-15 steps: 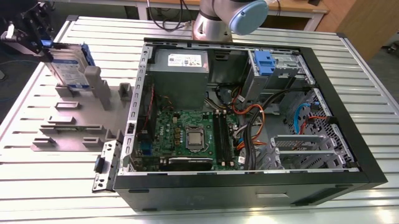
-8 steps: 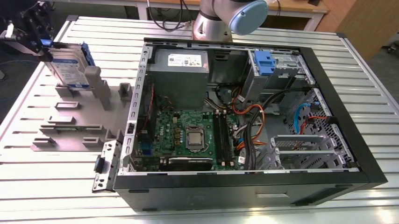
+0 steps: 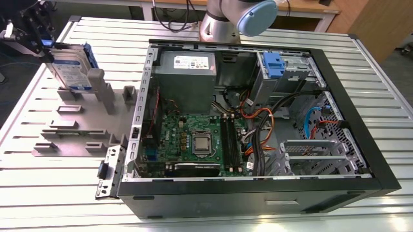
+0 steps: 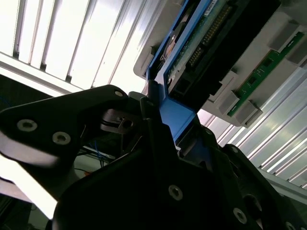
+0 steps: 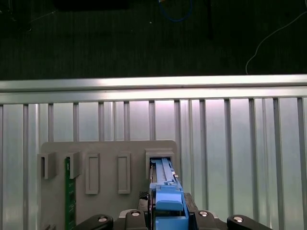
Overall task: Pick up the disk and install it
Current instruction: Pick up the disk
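Clamping the disk (image 3: pixel 67 70) at its top, the gripper (image 3: pixel 46 44) should draw it straight up from the holder (image 3: pixel 84 128).

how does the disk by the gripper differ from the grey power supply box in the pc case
The disk stands on edge at the grey fixture outside the case, with the gripper closed on its top edge; the power supply box sits inside the case, untouched. The disk is a thin slab framed by blue rails; the box is bulkier and plain grey. Both are metal with a sticker.
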Motion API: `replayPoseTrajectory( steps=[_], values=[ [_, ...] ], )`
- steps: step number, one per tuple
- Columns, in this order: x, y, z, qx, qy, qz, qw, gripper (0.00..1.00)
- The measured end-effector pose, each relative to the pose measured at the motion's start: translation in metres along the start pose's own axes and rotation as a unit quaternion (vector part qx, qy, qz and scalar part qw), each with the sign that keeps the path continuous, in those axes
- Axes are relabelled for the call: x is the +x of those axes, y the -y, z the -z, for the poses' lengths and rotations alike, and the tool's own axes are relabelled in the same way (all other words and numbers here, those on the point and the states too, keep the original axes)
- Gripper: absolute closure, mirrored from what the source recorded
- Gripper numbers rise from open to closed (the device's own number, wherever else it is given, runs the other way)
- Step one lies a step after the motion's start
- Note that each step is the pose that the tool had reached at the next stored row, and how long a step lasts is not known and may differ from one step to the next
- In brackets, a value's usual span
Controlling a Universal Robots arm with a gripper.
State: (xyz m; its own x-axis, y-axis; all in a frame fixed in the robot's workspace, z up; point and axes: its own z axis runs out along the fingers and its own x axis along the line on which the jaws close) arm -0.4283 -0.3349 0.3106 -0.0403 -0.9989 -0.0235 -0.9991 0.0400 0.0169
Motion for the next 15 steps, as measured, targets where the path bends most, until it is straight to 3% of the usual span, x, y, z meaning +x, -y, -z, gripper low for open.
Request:
replayPoseTrajectory(
  steps=[15],
  values=[
    [0.0000, -0.0004, 0.0025, -0.0002, 0.0004, 0.000, 1.00000, 0.63]
  ],
)
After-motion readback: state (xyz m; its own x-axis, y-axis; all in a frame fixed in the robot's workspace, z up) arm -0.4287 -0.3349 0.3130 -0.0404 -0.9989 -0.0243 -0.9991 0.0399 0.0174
